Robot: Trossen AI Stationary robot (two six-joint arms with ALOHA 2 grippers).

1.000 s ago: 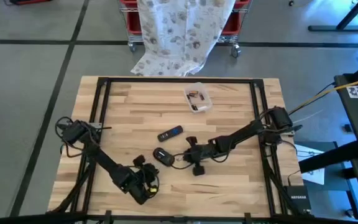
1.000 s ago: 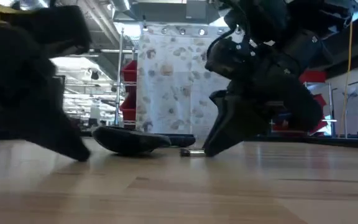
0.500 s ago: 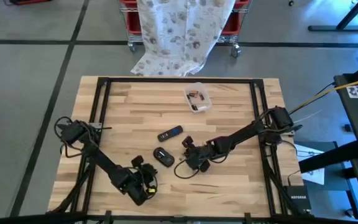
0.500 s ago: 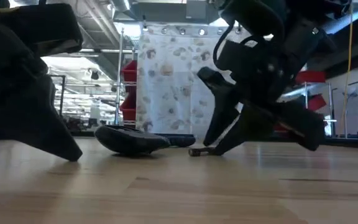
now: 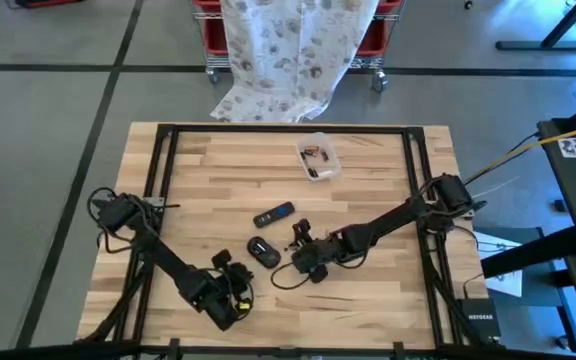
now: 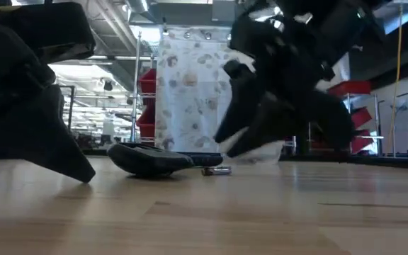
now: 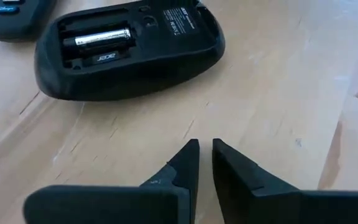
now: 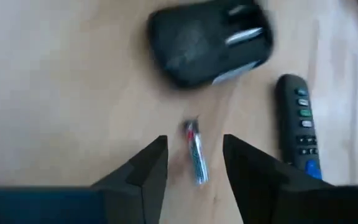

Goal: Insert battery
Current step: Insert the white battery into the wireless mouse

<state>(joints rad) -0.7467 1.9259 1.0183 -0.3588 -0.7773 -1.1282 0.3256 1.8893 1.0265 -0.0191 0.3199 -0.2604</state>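
A black computer mouse [image 7: 129, 50] lies on its back on the wooden table, its compartment open with one silver battery [image 7: 101, 40] inside. A loose battery [image 8: 195, 155] rests on the table just right of the mouse [image 5: 263, 251]; it also shows in the low view [image 6: 216, 170]. My right gripper [image 8: 194, 165] is open, its fingers standing on either side of this battery without touching it. My left gripper [image 7: 205, 158] is shut on nothing, close to the table near the front edge, a little short of the mouse.
A black remote [image 5: 274, 214] lies just beyond the mouse, and it shows beside my right gripper too [image 8: 300, 124]. A small clear container [image 5: 318, 157] with small parts stands at the far middle. Bare wood lies to the far left and right.
My right gripper has shifted a little toward the table's left, nearer the mouse, turning as it went. The loose battery stays lying on the table by the mouse.
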